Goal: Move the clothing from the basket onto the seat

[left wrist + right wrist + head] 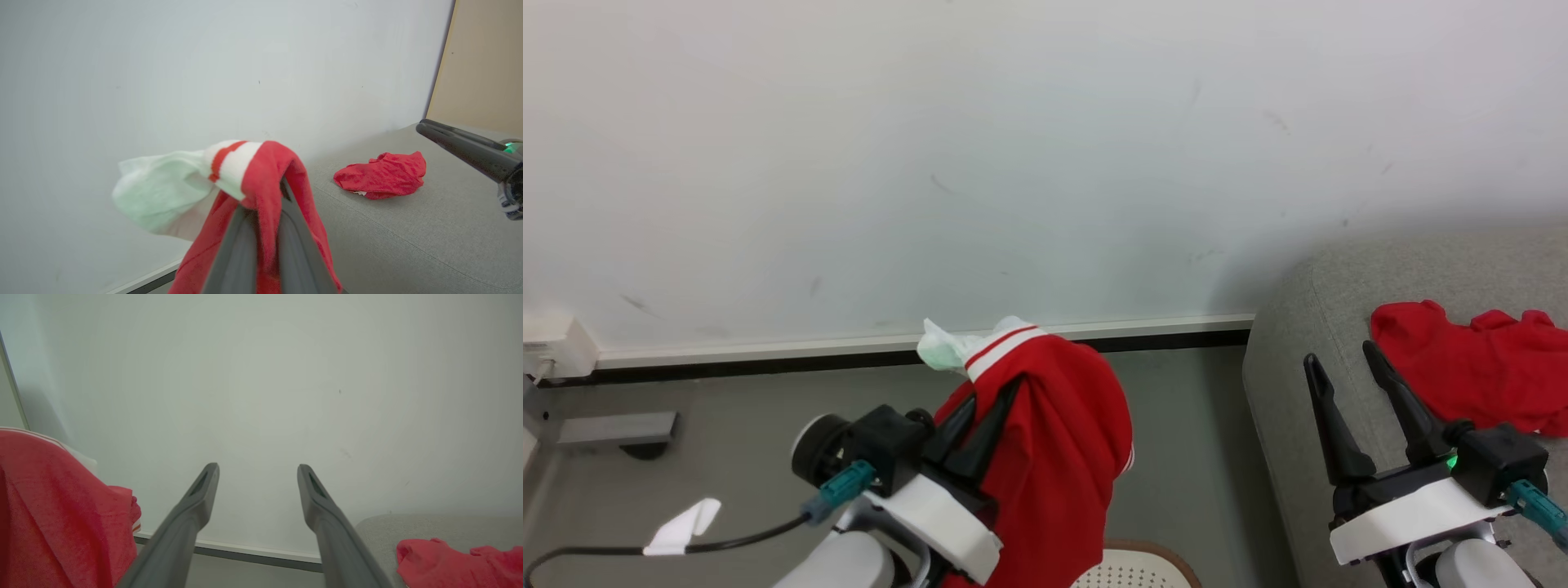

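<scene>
My left gripper (pixel 992 394) is shut on the red-and-white garment (pixel 1054 441), which hangs in the air above the cream basket (pixel 1131 567) at the bottom edge. Its white striped end (pixel 184 183) flops over the fingers in the left wrist view. The plain red garment (pixel 1474 367) lies crumpled on the grey sofa (pixel 1307 359) at the right, and shows on the cushion (pixel 382 175) in the left wrist view. My right gripper (pixel 1339 353) is open over the sofa's left edge, just left of the red garment (pixel 457 563), with nothing between its fingers (pixel 204 490).
A white wall (pixel 1013 147) with a skirting board runs behind everything. Grey floor lies between the basket and the wall. At the far left there are a white socket box (pixel 551 343), a cable and a scrap of white paper (pixel 682 527).
</scene>
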`<state>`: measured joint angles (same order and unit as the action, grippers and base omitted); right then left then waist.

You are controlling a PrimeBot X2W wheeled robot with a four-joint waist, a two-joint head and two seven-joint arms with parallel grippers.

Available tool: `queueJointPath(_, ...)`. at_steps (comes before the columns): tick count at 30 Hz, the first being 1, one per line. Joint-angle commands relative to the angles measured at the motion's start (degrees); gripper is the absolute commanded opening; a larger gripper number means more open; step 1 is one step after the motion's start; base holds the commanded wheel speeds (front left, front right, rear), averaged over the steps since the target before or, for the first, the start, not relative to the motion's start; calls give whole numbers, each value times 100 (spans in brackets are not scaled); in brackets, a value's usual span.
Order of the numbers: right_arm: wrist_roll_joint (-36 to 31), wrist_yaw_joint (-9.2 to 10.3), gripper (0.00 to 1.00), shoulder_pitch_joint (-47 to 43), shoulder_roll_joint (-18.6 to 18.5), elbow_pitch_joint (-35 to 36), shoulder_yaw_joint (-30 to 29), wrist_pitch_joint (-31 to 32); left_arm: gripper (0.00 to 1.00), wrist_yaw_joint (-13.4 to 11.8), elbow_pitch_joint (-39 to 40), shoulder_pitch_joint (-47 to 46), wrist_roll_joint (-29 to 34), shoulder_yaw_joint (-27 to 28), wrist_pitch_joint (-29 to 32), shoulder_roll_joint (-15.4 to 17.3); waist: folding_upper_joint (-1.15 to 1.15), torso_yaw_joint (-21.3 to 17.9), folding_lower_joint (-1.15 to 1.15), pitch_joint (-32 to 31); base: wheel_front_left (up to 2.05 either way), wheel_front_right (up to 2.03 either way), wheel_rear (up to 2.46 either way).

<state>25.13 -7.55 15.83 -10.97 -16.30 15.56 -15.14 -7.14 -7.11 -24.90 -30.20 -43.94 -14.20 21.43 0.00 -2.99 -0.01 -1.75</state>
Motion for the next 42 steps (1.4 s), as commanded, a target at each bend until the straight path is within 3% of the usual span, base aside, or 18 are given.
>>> queueJointPath(1, 16, 13, 100, -111, -3, 42, 14, 3, 0, -46, 117, -93, -17, 55, 43, 87, 0, 4, 1, -19, 0, 0, 0)
queueJointPath(15, 115, 13, 100, -265, 123, 267, 331, 3, 0, -202, 504, -318, -66, 208, 392, 319, 0, -86, 1, -22, 0, 0, 0)
queueJointPath(24, 482, 13, 100, -159, -112, 380, 1523, 3, 0, -187, 458, -368, -99, 175, 430, 316, 0, -99, 1, 25, 0, 0, 0)
queueJointPath(30, 593, 13, 100, 177, -91, -21, 2365, 3, 0, -150, 460, -441, -87, 87, 458, 245, 0, -57, 1, 42, 0, 0, 0)
queueJointPath(42, 629, 14, 100, 950, 274, -1409, 3058, 4, 0, 89, 512, -500, -3, -350, 539, -27, 0, 347, 1, 22, 0, 0, 0)
